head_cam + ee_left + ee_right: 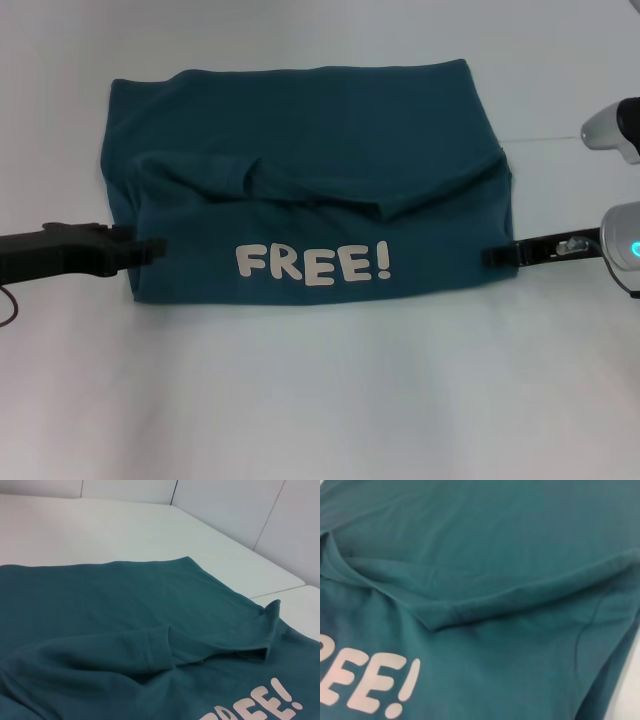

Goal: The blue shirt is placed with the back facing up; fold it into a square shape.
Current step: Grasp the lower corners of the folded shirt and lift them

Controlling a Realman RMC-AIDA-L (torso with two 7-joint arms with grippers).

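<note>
The blue shirt lies on the white table as a wide rectangle. Its near part is folded up over the far part, so the cream "FREE!" lettering faces up along the near edge. A rumpled fold ridge runs across the middle. My left gripper sits at the left end of the lettered flap, hovering above the cloth edge. My right gripper sits at the flap's right end. Both wrist views are filled with the shirt and part of the lettering, and neither shows its own fingers.
The white table stretches all around the shirt. White housings of the right arm stand at the right edge. In the left wrist view, white wall panels rise behind the table.
</note>
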